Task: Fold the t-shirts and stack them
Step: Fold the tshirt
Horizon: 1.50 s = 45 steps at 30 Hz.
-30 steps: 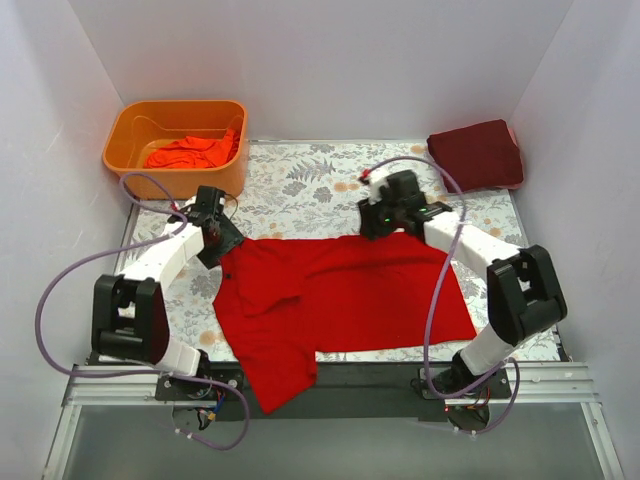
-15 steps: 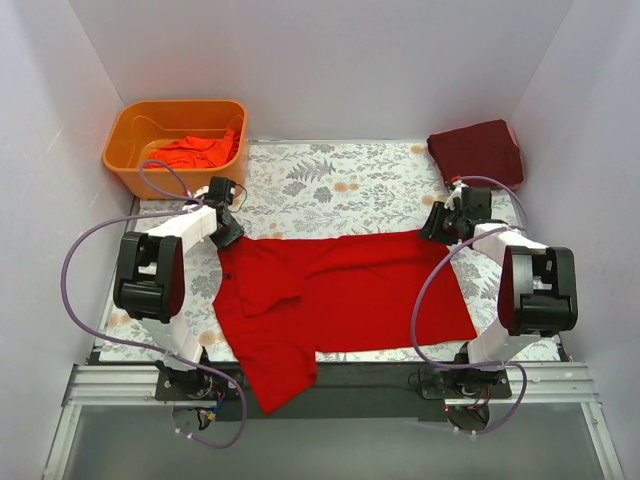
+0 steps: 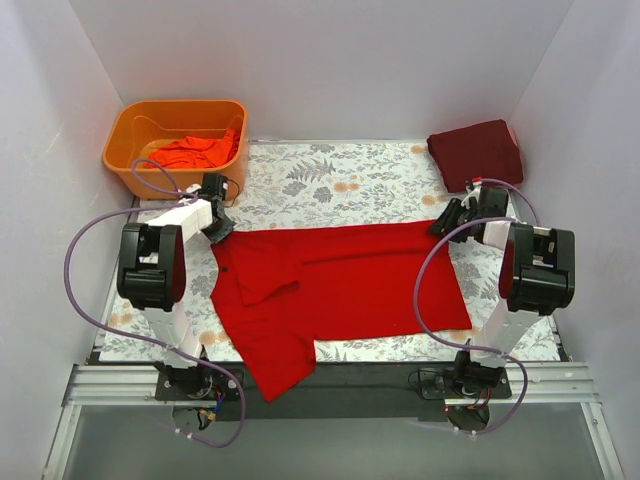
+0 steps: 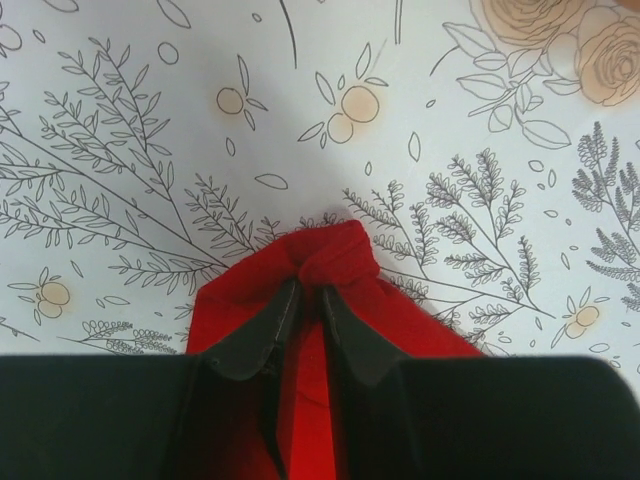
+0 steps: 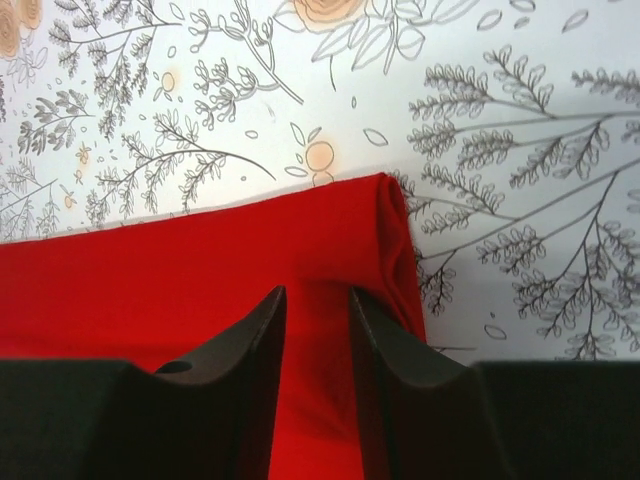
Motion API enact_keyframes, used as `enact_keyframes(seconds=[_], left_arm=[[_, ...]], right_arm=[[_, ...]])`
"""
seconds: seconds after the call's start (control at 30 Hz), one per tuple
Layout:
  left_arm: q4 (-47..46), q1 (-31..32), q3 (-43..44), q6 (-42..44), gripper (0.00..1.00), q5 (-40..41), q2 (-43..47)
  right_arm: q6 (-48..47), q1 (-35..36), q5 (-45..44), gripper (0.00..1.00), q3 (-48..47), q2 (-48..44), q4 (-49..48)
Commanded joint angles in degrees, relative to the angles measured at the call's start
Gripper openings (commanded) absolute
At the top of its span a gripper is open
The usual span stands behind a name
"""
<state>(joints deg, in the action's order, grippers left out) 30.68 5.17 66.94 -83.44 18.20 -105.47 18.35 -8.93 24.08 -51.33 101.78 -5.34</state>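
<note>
Top external: bright red t-shirt spread flat mid-tabletop, far side folded over, lower part overhanging near edge. Maroon t-shirt folded at far right corner, so one looks done. Orange-red t-shirts heaped in orange tub, waiting. Left claw and right claw at shirt's far corners.
Left wrist: left claw nearly closed, pinching bunched red corner.
Right wrist: right claw narrow, red cloth in gap; can't tell if gripped. First fold already made.
</note>
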Motion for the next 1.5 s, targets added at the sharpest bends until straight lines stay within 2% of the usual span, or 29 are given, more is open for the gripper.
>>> enact_keyframes(seconds=[0.0, 0.07, 0.17, 0.23, 0.3, 0.43, 0.53, 0.57, 0.6, 0.7, 1.0, 1.47], left_arm=[[0.79, -1.04, 2.41, 0.29, 0.14, 4.05, -0.18], [0.7, -0.95, 2.23, 1.0, 0.26, 1.76, 0.87], [0.52, -0.86, 1.27, 1.52, 0.41, -0.7, 4.47], [0.61, -0.86, 0.04, 2.05, 0.46, -2.45, 8.15], [0.7, -0.69, -1.19, 2.66, 0.55, -4.21, 11.15], [1.31, 0.63, -5.31, 3.81, 0.68, -8.17, 19.84], [1.32, 4.05, -9.36, 5.39, 0.69, -8.88, 27.23], [1.32, 7.1, -10.85, 5.91, 0.69, -8.79, 29.86], [1.4, 8.7, -11.47, 7.22, 0.69, -8.44, 30.67], [1.32, 13.11, -13.41, 9.95, 0.69, -10.88, 32.08], [-5.53, 14.25, -19.38, 12.77, 0.64, -14.5, 30.77], [-9.58, 14.69, -22.46, 13.83, 0.63, -10.9, 23.82]], right_arm=[[-1.65, -0.83, -0.36, 0.39, -3.68, 1.32, 0.15], [-2.0, -0.83, 2.64, 0.4, -4.3, -0.34, 1.47], [-2.09, -0.83, 2.3, 0.42, -3.52, -4.56, 2.88], [-2.26, -0.91, 0.01, 0.46, -2.03, -8.32, 3.49], [-2.61, -0.91, -1.04, 0.51, -0.71, -10.27, 3.76], [-2.44, -2.14, 0.61, 0.55, 3.24, -14.14, 4.46], [-2.7, -2.41, 1.24, 0.55, 5.7, -16.51, 4.9], [-2.79, -2.41, 0.45, 0.55, 6.32, -17.04, 4.99], [-2.71, -2.41, -2.25, 0.54, 6.85, -17.49, 5.25], [-2.7, -3.81, -3.07, 0.52, 8.88, -18.28, 5.26], [-2.62, -4.69, 0.88, 0.36, 9.93, -14.77, 3.94], [1.42, -4.69, 0.18, 0.35, 12.57, -12.21, 0.78]])
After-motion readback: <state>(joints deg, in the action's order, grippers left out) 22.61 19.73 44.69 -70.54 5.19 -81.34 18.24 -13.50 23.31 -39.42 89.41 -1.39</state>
